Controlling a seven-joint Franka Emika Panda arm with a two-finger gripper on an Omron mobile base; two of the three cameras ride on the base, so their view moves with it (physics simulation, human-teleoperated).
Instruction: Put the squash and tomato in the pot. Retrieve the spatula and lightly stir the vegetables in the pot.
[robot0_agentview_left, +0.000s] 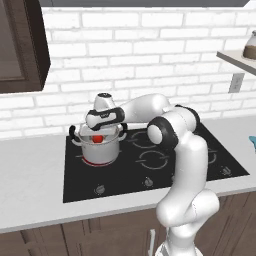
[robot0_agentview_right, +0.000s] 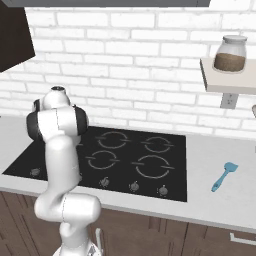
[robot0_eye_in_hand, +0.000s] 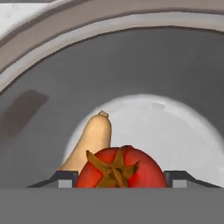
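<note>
The steel pot (robot0_agentview_left: 100, 151) with black side handles stands on the lone left burner. My gripper (robot0_agentview_left: 98, 135) hangs over its mouth, shut on the red tomato (robot0_agentview_left: 98, 138), which sits at rim height. In the hand view the tomato (robot0_eye_in_hand: 120, 173) fills the gap between my fingertips (robot0_eye_in_hand: 65, 179), and the tan squash (robot0_eye_in_hand: 92, 140) lies on the pot's floor (robot0_eye_in_hand: 166, 131) below it. The teal spatula (robot0_agentview_right: 224, 176) lies on the counter right of the cooktop, far from the gripper.
The black cooktop (robot0_agentview_right: 125, 155) has several burners and front knobs. A glass jar (robot0_agentview_right: 230, 54) stands on a wall shelf at the upper right. A dark cabinet (robot0_agentview_left: 20, 45) hangs at the upper left. Grey counter (robot0_agentview_left: 30, 180) runs on both sides.
</note>
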